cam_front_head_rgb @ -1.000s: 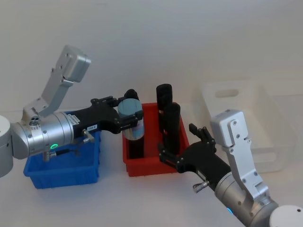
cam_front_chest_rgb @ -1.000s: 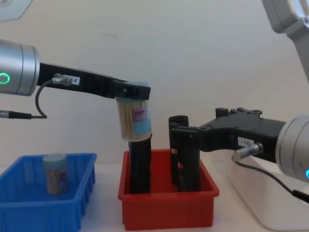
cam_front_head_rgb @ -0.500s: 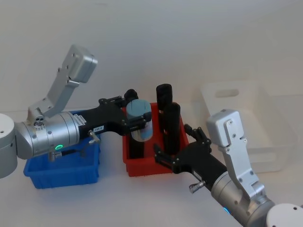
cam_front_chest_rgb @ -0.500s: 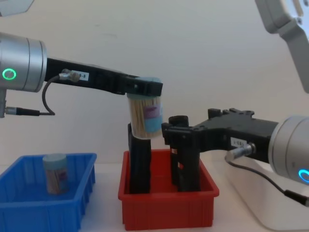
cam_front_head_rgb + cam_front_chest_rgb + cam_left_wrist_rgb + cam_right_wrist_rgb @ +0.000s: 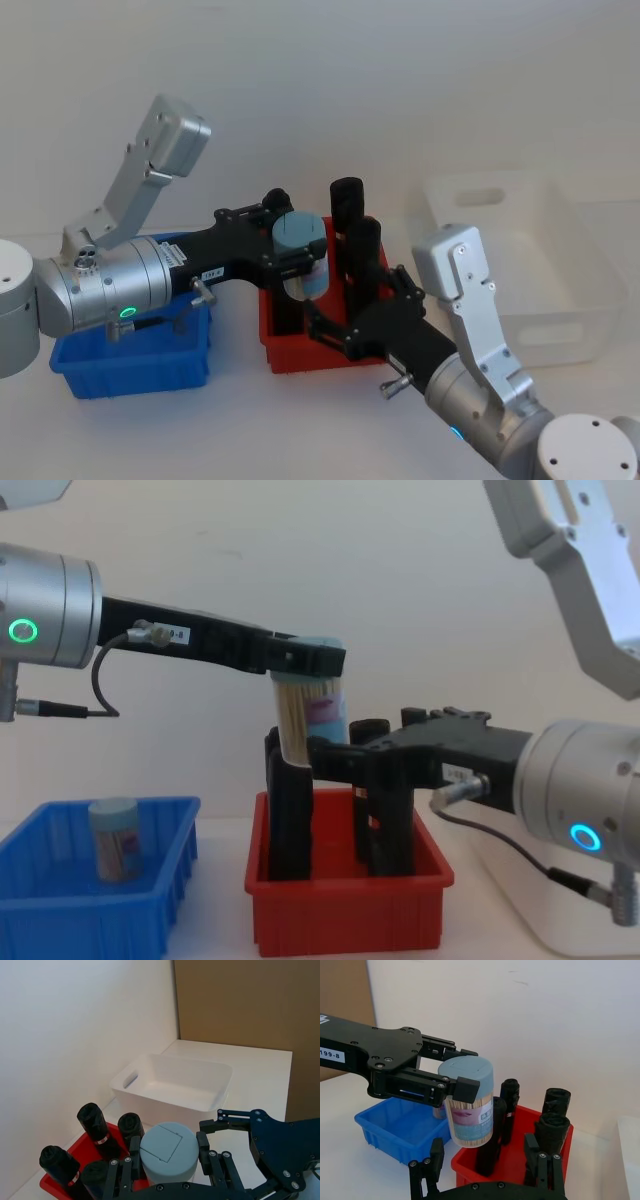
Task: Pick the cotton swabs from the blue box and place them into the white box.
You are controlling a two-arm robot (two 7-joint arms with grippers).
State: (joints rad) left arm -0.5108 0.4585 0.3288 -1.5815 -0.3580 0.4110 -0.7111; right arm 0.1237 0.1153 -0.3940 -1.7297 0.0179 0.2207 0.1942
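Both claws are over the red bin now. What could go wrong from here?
The left claw grips the cotton swabs jar only at its lid, and the jar hangs tilted, so it may slip into the red bin. The open right claw sits close against the black uprights and may knock them.

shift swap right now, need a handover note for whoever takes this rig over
Left end effector: shut on one cotton swabs jar, held in the air above the red bin.
Right end effector: open, just below that jar.
Blue box: second jar inside.
White box: on the robot's right, no jar in it.
Done: one jar lifted out.
Left: both jars into the white box.
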